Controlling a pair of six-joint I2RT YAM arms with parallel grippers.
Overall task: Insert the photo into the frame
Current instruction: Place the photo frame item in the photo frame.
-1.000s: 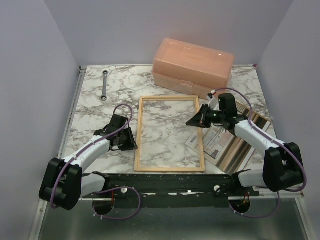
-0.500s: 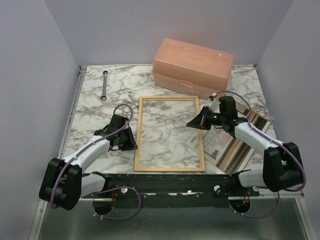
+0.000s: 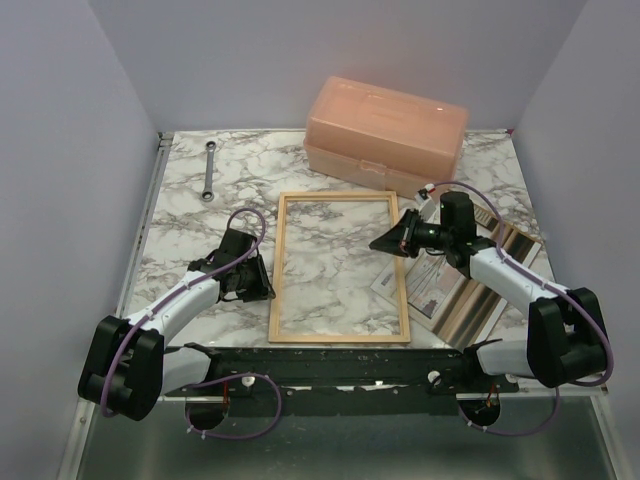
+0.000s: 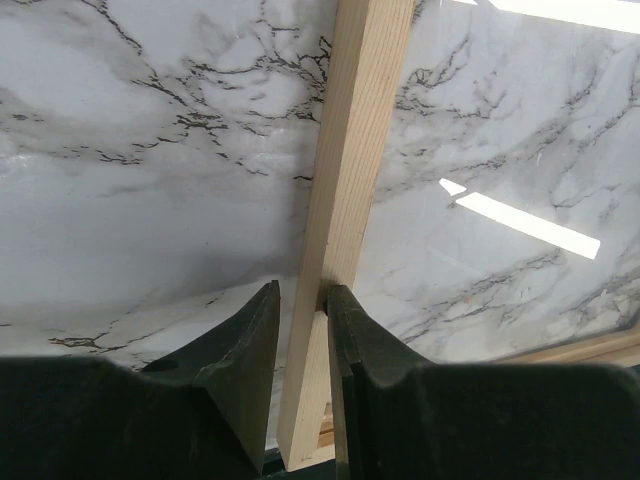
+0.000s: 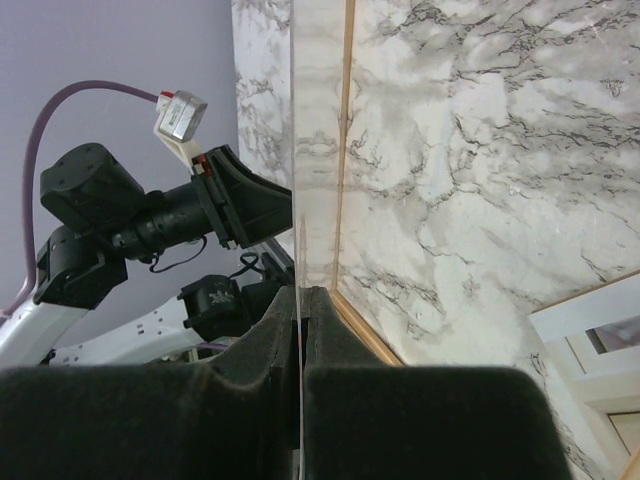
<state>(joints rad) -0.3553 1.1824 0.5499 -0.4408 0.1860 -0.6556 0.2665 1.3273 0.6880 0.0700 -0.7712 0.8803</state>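
Note:
The frame, thin light wood, lies flat in the middle of the table. My left gripper straddles its left rail near the front corner, with its jaws still part open. My right gripper hovers over the frame's right rail. It is shut on a thin clear sheet, seen edge-on between the pads. The photo lies face up on the table to the right of the frame, partly under my right arm.
A peach plastic box stands behind the frame. A wrench lies at the back left. A brown striped backing panel lies under the photo at the right. Purple walls enclose the table.
My right wrist has shifted slightly back and tilted, still pinching the thin sheet over the frame's right rail. The left arm has not moved.

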